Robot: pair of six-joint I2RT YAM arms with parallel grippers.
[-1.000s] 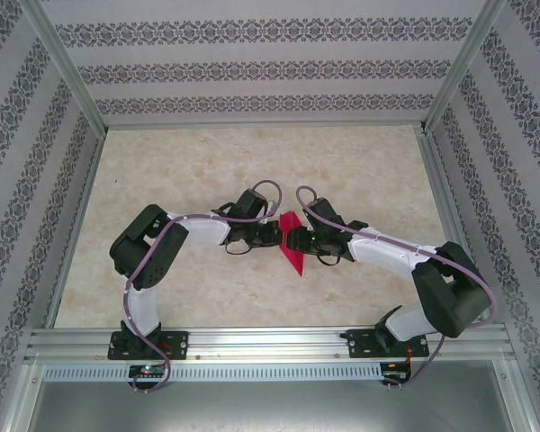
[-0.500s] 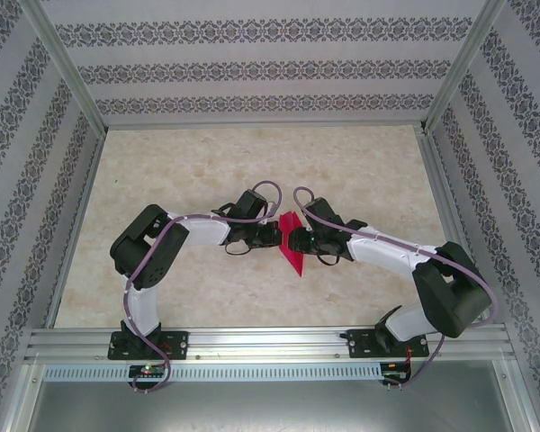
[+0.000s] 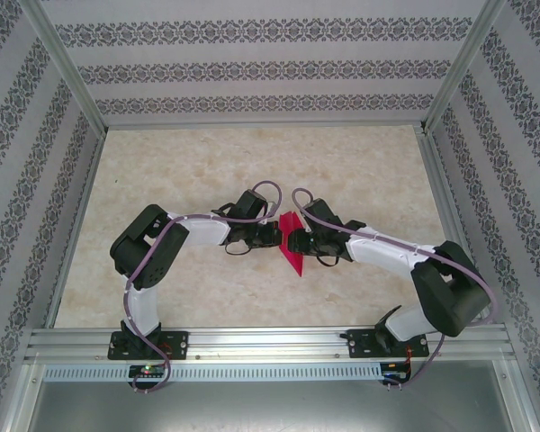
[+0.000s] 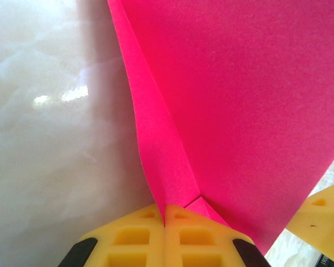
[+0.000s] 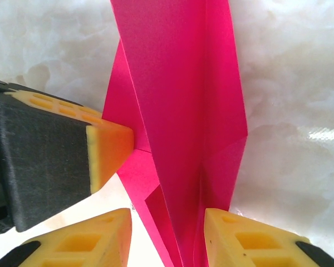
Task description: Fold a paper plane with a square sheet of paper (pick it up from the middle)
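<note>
Meeting at centre frame in the top view, two arms bend inward over the desk (image 3: 207, 162) — one half-folded paper plane (image 3: 294, 259) sits between them. On the left gripper (image 4: 165, 214) the jaws pinch its folded edge shut; on the right gripper (image 5: 167, 222) they straddle its folds, narrowly apart.

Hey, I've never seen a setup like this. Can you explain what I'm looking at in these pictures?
These are two white-and-black robot arms bolted at the near edge of a pale marbled table. The wide picture comes from a camera above and behind them. The two close-ups come from cameras on each wrist, with yellow fingers at the bottom. Between the arms is a partly folded sheet of magenta-pink paper. The left gripper is pinched shut on it; the right gripper stands open around a fold.
</note>
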